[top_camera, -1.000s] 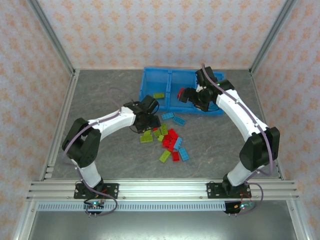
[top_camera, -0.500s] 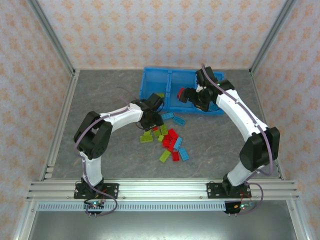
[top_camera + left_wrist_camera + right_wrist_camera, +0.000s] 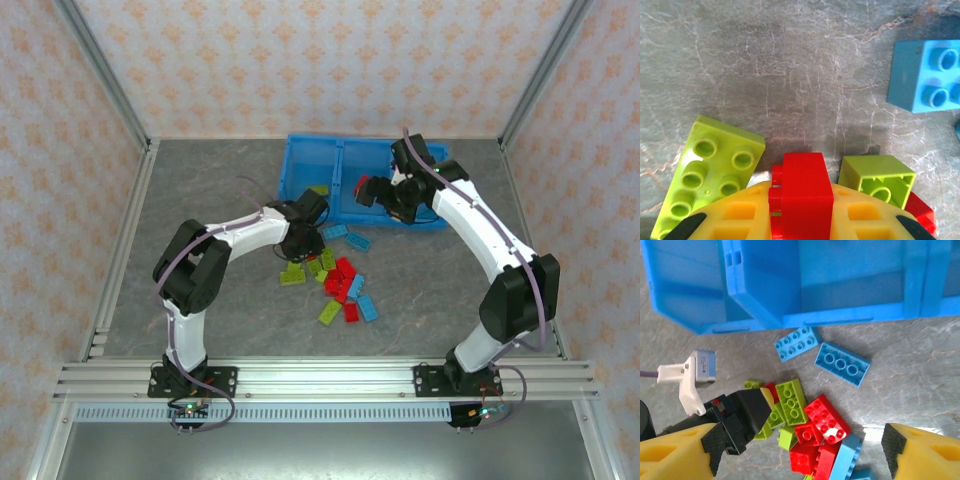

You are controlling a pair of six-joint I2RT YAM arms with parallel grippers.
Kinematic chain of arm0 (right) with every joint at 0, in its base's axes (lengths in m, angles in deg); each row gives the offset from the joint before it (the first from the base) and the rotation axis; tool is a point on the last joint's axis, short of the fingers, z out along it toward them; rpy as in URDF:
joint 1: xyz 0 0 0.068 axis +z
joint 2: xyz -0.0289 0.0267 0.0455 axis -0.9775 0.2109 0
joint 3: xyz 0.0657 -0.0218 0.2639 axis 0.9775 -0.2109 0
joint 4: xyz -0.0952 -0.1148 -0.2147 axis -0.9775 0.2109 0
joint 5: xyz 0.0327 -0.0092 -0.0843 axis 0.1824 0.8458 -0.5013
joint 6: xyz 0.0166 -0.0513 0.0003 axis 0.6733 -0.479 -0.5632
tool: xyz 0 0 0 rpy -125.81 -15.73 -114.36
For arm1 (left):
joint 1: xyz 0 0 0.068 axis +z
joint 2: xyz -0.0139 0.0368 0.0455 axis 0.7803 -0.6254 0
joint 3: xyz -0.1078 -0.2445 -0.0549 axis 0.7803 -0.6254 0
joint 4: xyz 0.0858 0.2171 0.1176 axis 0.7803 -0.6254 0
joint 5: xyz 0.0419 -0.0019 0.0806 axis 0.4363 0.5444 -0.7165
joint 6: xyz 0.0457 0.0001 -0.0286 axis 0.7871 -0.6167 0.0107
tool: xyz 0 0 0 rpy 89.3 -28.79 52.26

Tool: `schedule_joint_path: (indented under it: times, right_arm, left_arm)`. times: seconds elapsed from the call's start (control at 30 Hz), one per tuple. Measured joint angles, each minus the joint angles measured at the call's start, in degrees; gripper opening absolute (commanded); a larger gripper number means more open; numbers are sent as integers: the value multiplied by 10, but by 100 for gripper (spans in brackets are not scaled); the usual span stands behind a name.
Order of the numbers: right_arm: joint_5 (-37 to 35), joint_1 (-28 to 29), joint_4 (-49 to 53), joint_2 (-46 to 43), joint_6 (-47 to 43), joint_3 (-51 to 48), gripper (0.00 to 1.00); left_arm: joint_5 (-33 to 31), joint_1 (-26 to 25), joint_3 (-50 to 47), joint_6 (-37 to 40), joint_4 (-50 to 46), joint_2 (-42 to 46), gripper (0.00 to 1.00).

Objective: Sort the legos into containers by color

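A grey stone-patterned table (image 3: 200, 180) carries the loose legos (image 3: 342, 283) just in front of the blue bin (image 3: 340, 165). The left arm is folded low, and its left gripper (image 3: 303, 238) pinches a red lego (image 3: 801, 192) at the pile's bin-side edge. The right gripper (image 3: 385, 195) hangs over the bin, fingers spread wide.

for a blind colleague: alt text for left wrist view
The left hand grips a red brick between its yellow fingers over a grey table. A long yellow-green brick lies at left, a small upturned one at right, a light blue brick top right.
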Motion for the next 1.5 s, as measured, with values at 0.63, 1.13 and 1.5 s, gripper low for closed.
schedule_joint_path:
  times: [0.63, 1.13, 1.5]
  right_arm:
    - [-88, 14, -95, -202, 38, -120, 86]
    - [-134, 14, -94, -202, 47, -128, 86]
    - [-142, 14, -100, -189, 48, -128, 86]
  left_arm:
    - [-51, -18, 593, 208, -102, -199, 22]
    - [-78, -30, 657, 294, -108, -304, 46]
    - [-92, -38, 254, 299, -26, 83, 44]
